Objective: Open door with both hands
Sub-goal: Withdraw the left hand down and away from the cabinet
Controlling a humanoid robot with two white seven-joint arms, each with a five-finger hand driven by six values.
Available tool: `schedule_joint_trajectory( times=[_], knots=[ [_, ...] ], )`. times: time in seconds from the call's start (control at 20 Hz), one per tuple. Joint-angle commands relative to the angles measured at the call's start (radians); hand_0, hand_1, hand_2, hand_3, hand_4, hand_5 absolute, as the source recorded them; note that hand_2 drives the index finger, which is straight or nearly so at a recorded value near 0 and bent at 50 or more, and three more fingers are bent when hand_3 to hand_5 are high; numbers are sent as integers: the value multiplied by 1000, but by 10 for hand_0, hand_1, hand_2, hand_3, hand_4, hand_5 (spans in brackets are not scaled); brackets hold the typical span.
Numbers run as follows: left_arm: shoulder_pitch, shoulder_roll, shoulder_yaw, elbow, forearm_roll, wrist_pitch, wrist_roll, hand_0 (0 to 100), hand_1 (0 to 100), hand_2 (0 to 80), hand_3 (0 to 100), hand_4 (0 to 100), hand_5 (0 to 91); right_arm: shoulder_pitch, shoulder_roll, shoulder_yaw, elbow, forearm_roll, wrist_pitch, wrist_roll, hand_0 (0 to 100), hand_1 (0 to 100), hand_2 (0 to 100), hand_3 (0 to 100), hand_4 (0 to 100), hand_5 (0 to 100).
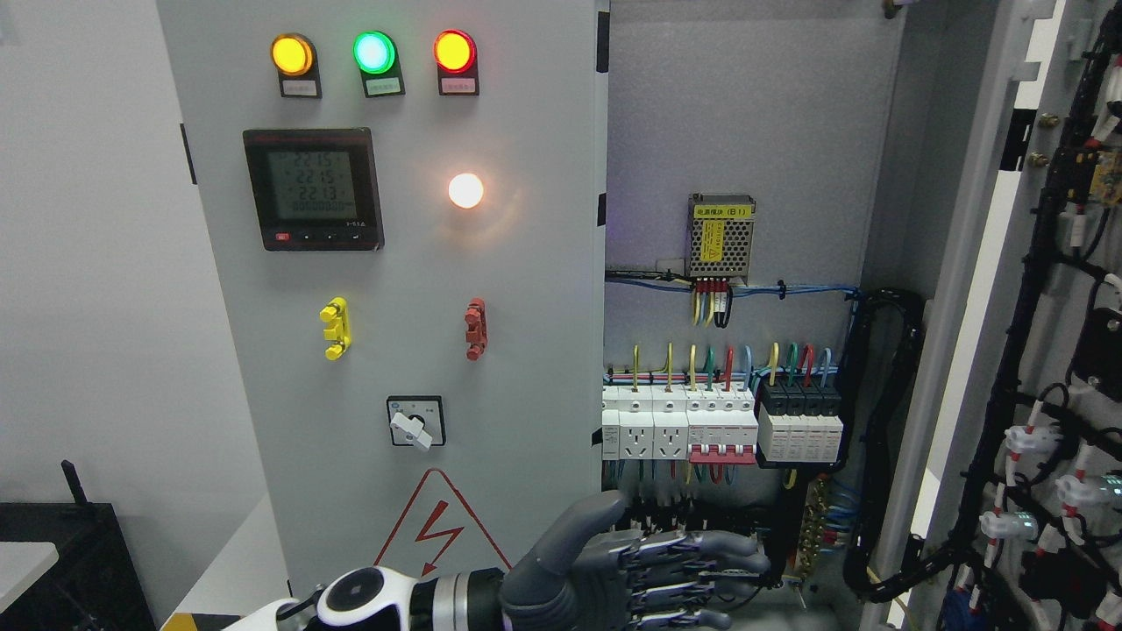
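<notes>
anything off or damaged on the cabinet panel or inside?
Nothing looks damaged. The right cabinet door is swung open, exposing the breaker row and wiring. On the closed left door, the rotary selector switch sits turned off vertical, which may just be its setting. The left hand is open in front of the opening.

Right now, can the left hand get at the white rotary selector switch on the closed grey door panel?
Probably yes. The left hand sits low, below and right of the white rotary selector switch, fingers extended and holding nothing. The grey door panel between them is bare, apart from a red warning triangle.
</notes>
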Motion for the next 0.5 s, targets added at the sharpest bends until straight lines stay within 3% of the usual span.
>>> schedule_joint_trajectory(
  times=[0.0,0.45],
  knots=[
    [314,136,457,-30,-153,-1,-29,0,0,0,0,0,0,-1,0,0,0,0,0,1,386,0,0,0,0,0],
    [764,104,778,-21,-402,-10,-33,0,0,0,0,0,0,-1,0,0,0,0,-2,1,386,0,0,0,0,0]
  ],
)
